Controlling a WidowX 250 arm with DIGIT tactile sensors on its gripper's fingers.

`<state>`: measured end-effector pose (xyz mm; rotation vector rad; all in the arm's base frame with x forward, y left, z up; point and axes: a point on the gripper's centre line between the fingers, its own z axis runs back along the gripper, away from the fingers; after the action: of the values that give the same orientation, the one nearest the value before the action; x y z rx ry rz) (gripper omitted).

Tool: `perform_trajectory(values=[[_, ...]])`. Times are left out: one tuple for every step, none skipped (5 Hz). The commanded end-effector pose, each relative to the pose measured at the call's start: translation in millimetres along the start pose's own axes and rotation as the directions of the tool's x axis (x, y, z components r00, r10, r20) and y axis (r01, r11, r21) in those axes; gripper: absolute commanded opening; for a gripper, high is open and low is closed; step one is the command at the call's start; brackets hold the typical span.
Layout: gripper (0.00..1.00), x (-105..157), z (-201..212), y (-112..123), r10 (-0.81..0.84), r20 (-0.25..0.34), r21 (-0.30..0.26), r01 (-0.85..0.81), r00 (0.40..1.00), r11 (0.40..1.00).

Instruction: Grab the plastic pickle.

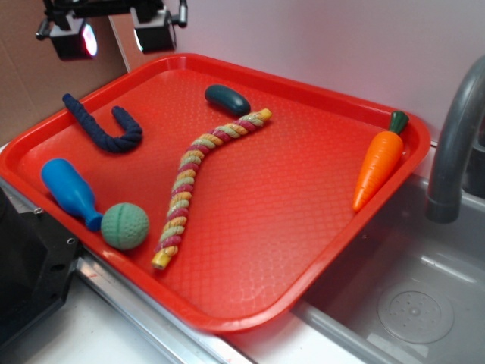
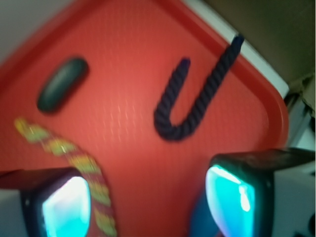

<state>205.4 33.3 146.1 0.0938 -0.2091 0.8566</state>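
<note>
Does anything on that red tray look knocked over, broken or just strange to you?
Nothing stands out. The plastic pickle, navy rope, striped rope, carrot, blue pin and green ball all lie loose and intact on the red tray. The tool hangs open above it, holding nothing.

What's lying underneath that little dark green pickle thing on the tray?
Only the red tray: the plastic pickle rests straight on its textured floor, close to the multicoloured rope. The patch directly under the pickle is covered and cannot be seen.
</note>
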Motion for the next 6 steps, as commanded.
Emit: perform_trajectory(values=[[1.0,12,10,6,0.023,0.027,-0.016,-0.022,0.999,1.0],[1.0,16,-33,1,0.005,-0.128,-0.005,-0.006,0.992,1.0],[1.0,32,-57,-16,0.043,-0.105,-0.109,-0.054,0.994,0.993],[1.0,38,-68,-28,0.093,-0.059,-0.142,-0.1,0.994,0.985],[1.0,42,-73,-40,0.161,0.015,-0.154,-0.157,0.987,0.976],[1.0,52,-84,-52,0.191,0.028,-0.119,-0.187,0.981,0.975]])
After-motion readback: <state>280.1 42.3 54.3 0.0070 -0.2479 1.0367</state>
